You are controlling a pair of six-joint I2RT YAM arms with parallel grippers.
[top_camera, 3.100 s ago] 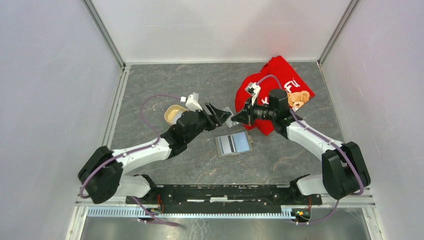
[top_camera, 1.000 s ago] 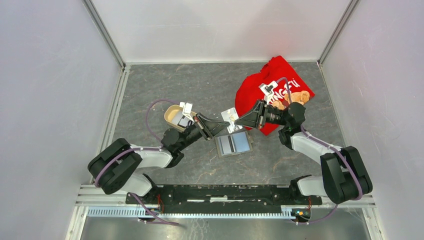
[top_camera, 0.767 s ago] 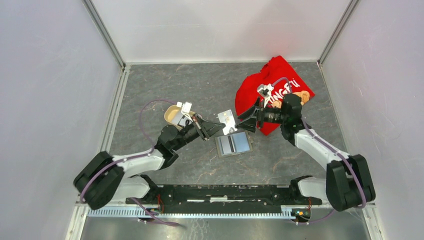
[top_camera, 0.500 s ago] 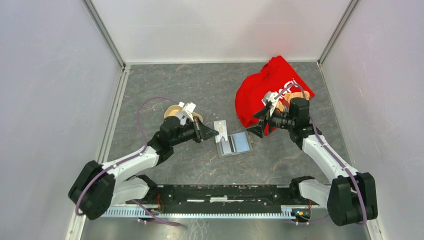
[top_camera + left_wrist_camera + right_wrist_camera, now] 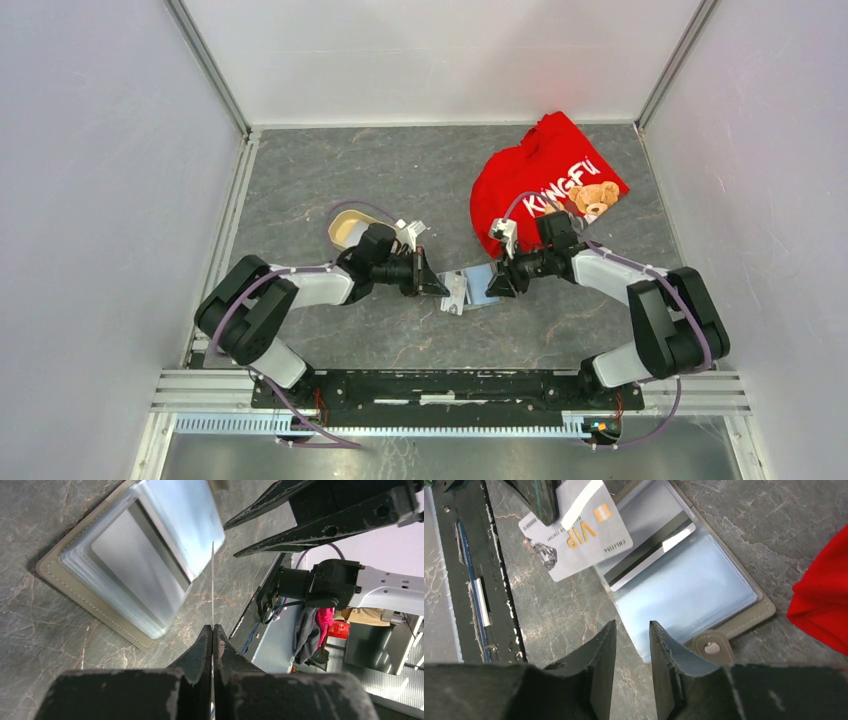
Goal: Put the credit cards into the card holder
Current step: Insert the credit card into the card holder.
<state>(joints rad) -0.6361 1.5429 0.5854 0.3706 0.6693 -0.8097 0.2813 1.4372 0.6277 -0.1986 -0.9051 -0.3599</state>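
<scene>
Counter is dark grey stone-look, veined with pale and rusty streaks, matte and dry. Plain white panels enclose it on three sides, with aluminium posts in the far corners and a black rail along the near edge where both arms are bolted. A red shirt printed with white letters and a teddy bear is bunched at the far right. A beige oval tray sits left of centre, partly behind the left arm. The card holder lies open and flat on the counter, near centre between the two tools. It has a taupe stitched border, clear shiny pockets and a snap tab at one edge. One pocket shows a pale card with a dark stripe. Left tool is clamped tight on a pale grey VIP card. The card is held tilted, its far end over the holder's edge; from the left wrist it reads as a thin line, edge-on. Right tool hangs low over the holder's right border, jaws a narrow gap apart with nothing between them. Past the counter's edge the left wrist view catches grey and pink cloth, out of focus.
</scene>
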